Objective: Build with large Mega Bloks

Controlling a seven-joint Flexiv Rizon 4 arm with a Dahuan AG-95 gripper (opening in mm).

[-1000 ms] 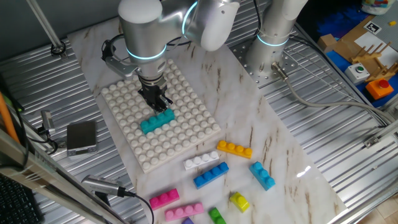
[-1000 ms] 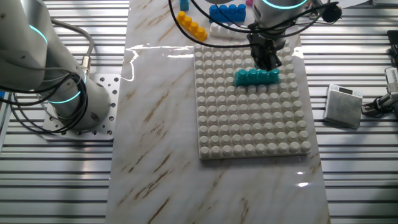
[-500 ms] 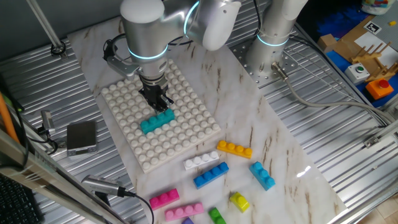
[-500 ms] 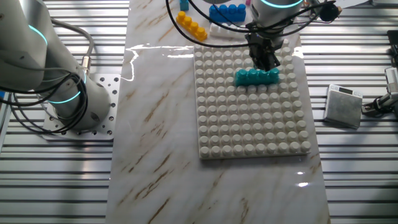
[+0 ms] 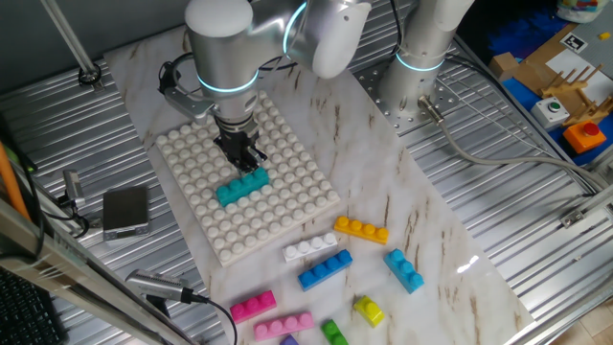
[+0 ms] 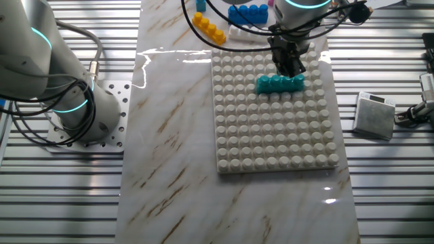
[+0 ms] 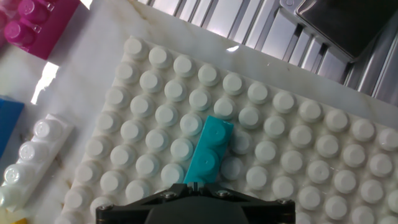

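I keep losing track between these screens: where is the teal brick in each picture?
One fixed view: teal brick left of centre, on the white studded baseplate, just below the gripper.
The other fixed view: upper right, under the gripper.
Hand view: bottom centre, partly hidden by the gripper body.
Shared landmark: the baseplate.

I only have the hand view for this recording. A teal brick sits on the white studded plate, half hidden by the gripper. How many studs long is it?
Observer: Four studs; the teal brick shows whole in the other fixed view.
Operator: Any bricks left off the plate?
Observer: Yes, an orange brick lies on the marble beside the baseplate.
Operator: Anything else nearby?
Observer: A light blue brick lies further out.
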